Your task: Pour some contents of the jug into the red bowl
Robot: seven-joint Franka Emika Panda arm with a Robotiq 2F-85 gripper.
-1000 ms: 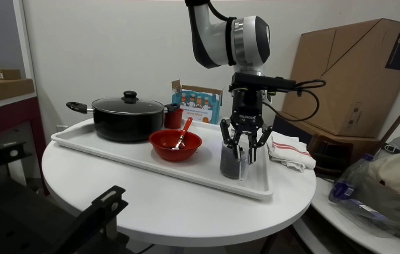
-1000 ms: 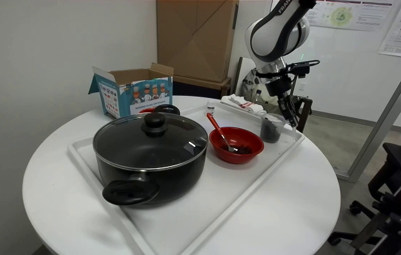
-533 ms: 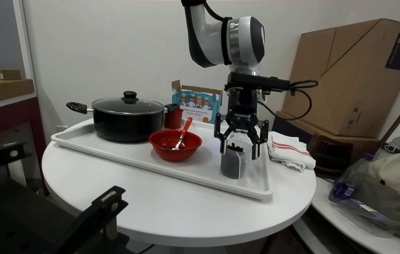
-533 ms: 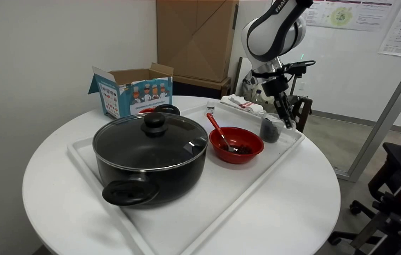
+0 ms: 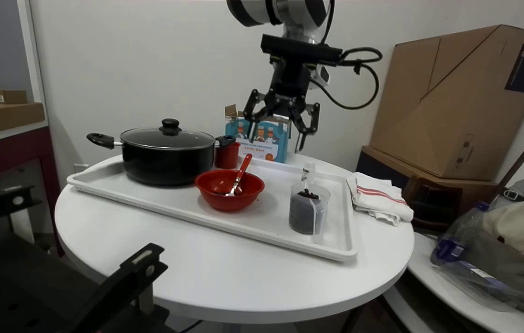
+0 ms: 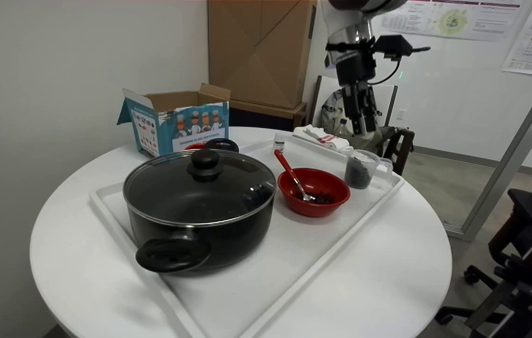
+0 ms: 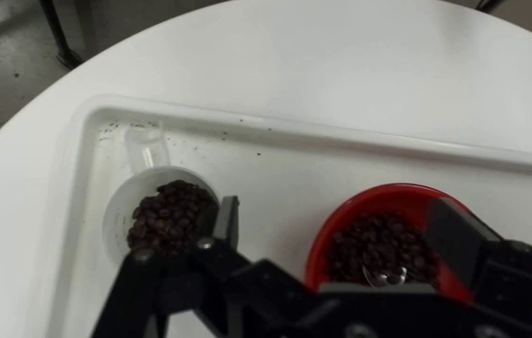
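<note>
Hanging above the long white rectangular tray (image 5: 271, 219) in both exterior views, the black 2-fingered Robotiq gripper (image 5: 276, 138) has its jaws spread wide, well apart from the small translucent cylindrical plastic jug (image 5: 305, 215). The jug stands upright on the tray, between 3 and 4 o'clock from the shallow round glossy red bowl (image 5: 225, 202) in an exterior view. In the wrist view the jug lies at 8 o'clock with its handle toward 12, the bowl at 4 o'clock; both hold dark brown beans (image 7: 172, 216), and fine dark specks (image 7: 113, 125) dot the tray near the handle. A red-handled metal utensil (image 5: 243, 168) rests in the bowl, leaning to 1 o'clock. At 10 o'clock from the bowl in an exterior view sits the large black glass-lidded pot (image 5: 167, 165); a folded white red-striped towel (image 5: 377, 196) lies beside the tray, at about 3 o'clock from the jug.
</note>
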